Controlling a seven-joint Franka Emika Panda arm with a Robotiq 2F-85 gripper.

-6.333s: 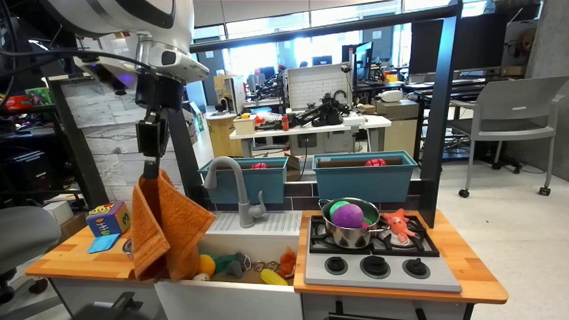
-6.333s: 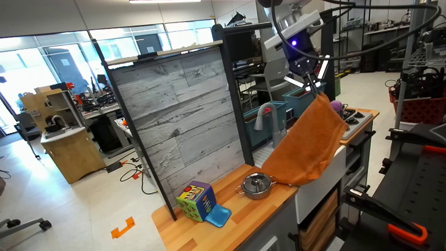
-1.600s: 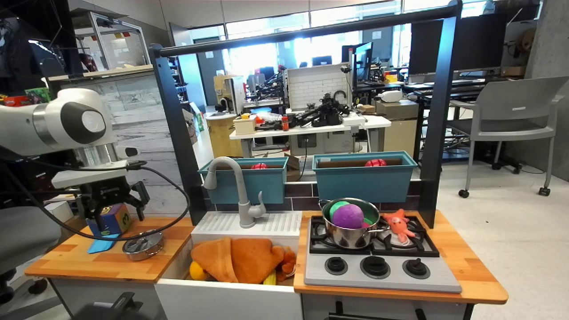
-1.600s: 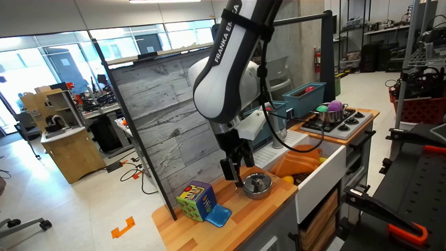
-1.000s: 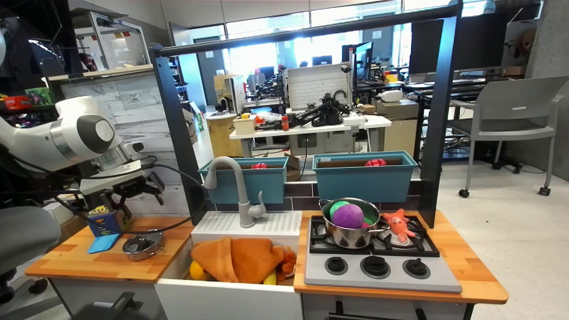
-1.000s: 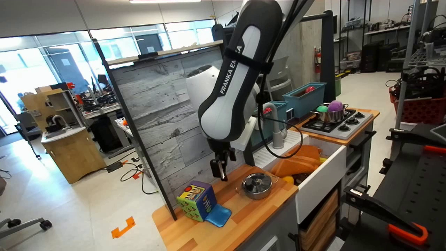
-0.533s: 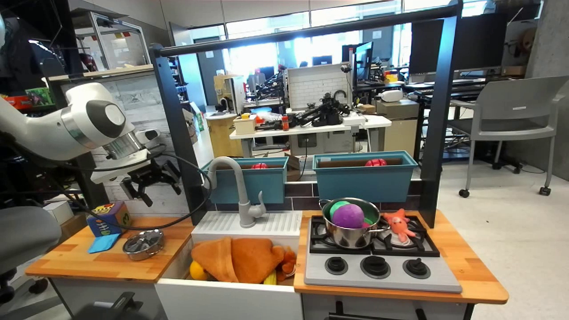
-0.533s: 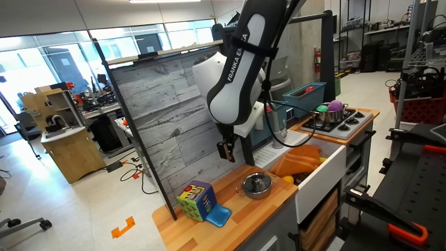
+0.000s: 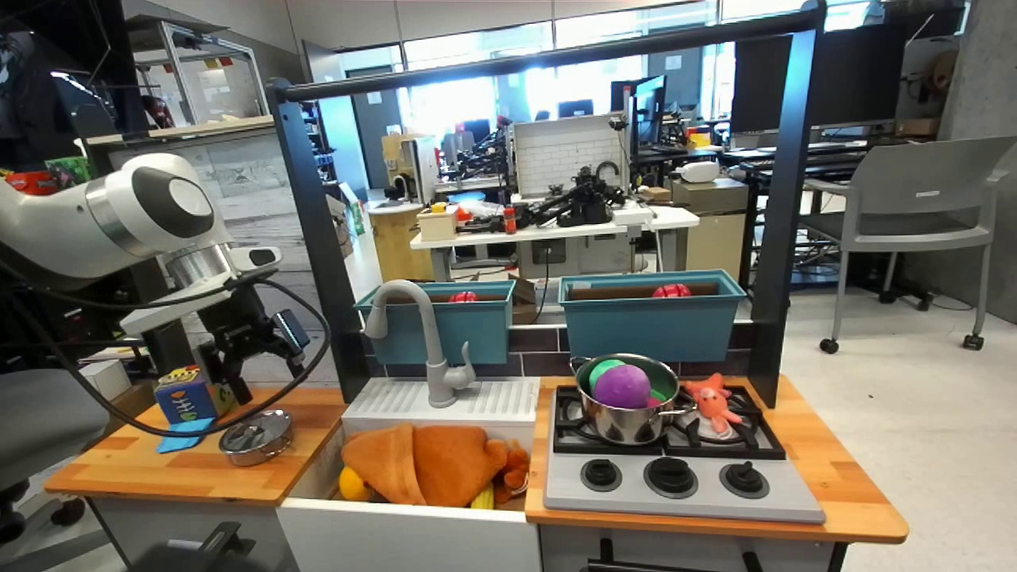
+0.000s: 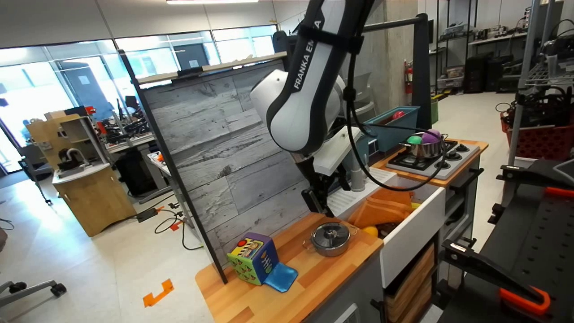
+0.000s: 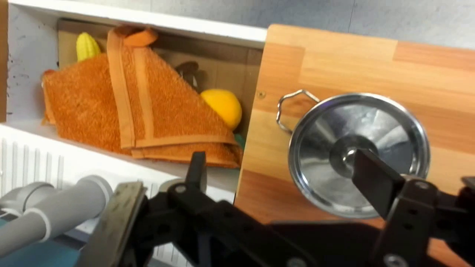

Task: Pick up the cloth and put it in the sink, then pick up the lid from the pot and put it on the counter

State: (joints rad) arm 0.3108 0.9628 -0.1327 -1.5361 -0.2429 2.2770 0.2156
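Inside the sink lie the cloth and a yellow ball. Beside the sink stands the pot, lid on, near the empty, wide-spread gripper. Past the sink, only in both exterior views, a bigger pot holds balls.

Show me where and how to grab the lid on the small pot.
I'd pinch the knob, bringing the open gripper straight down over it: it stands up at the centre of the lid, which sits about level on the small pot. I'd avoid the side handle; it looks like the pot's.
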